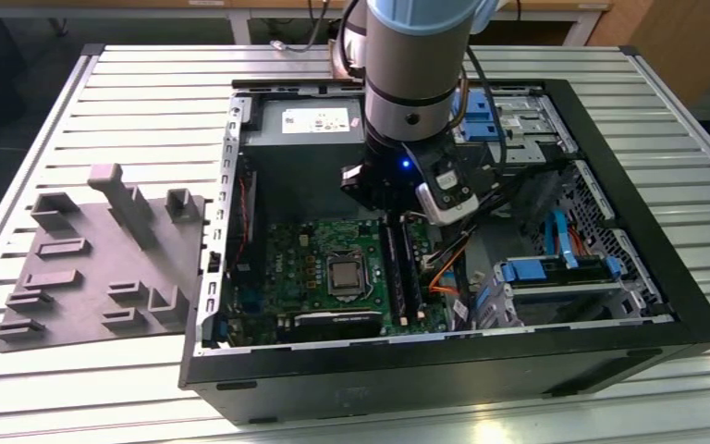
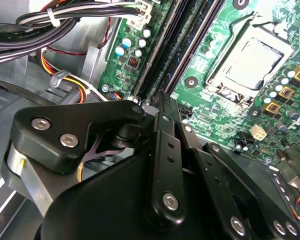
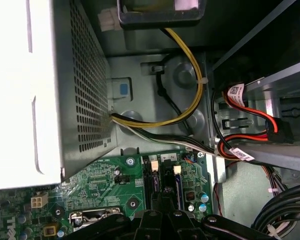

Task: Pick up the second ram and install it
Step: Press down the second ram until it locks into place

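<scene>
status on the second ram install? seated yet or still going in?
Arm is inside the open PC case, gripper down at the memory slots beside the CPU socket. The second ram itself isn't held in the fingertips, so pickup looks past but seating can't be confirmed. The grey parts tray sits outside the case.

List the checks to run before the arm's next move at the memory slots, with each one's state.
1. Tool over the memory slots: ok. In the second wrist view the tool sits right at the end of the memory slots, beside the processor socket.
2. Memory stick held in the tool: no; the tool is shut on nothing.
3. Memory stick seated in its slot: cannot tell.
4. Cables off the slots: ok. The cables lie to one side, off the board.
5. Case open for access: ok. The case lies on its side with the panel off.
</scene>
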You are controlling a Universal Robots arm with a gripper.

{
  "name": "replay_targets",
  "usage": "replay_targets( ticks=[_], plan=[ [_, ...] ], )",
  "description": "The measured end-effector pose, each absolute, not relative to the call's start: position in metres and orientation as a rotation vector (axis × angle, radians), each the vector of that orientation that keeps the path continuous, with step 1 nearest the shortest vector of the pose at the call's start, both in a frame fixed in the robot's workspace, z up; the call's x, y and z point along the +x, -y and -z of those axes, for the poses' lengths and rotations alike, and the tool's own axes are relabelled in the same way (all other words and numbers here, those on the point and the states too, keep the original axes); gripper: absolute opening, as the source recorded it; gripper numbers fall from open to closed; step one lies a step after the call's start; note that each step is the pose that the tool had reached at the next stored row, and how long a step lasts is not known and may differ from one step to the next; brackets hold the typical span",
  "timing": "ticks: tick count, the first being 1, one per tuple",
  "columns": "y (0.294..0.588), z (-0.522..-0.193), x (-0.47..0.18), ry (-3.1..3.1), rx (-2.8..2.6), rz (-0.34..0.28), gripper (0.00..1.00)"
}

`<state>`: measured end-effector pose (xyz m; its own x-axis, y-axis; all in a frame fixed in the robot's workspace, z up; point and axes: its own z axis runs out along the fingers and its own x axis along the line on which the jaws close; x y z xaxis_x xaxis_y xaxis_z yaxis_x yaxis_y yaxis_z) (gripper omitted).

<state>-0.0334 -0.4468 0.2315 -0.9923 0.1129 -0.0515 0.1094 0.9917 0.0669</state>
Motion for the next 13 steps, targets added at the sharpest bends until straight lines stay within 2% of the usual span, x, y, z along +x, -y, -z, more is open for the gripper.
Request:
replay_targets(
  ticks=[13],
  plan=[
    [0.4452, -0.2291, -0.0334, -3.078, 0.192, -0.098, 0.11]
  ],
)
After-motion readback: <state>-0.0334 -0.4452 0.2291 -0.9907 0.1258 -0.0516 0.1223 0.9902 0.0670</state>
